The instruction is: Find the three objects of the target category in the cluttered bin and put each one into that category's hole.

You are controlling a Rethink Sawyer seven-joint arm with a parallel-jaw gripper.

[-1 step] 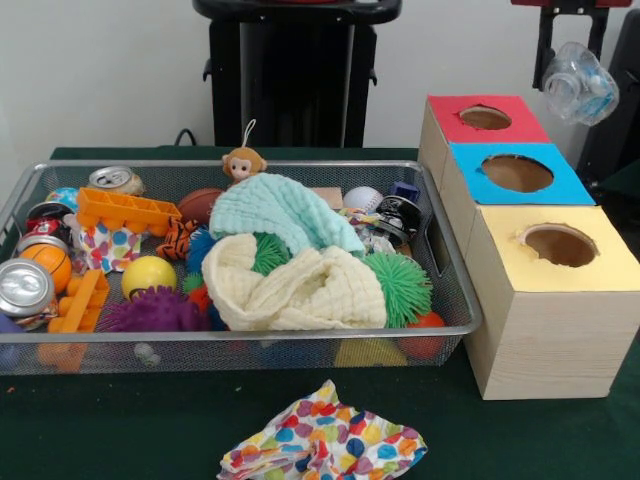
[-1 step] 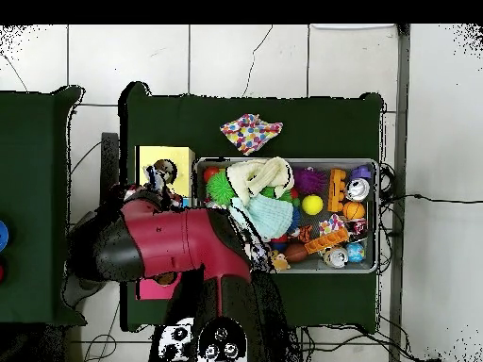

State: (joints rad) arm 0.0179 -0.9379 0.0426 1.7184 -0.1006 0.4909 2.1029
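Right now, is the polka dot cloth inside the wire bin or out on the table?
Out. The polka dot cloth lies crumpled on the green table, in front of the wire bin; the overhead view shows it outside the rim too.

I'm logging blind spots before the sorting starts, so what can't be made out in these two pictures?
- Claw: front view shows only part of it; overhead, the red and black arm hides whether it is open.
- Red-topped and blue-topped boxes: overhead, hidden under the arm.
- Bin bottom: front view, covered by the cream muslin cloth and the mint muslin cloth.
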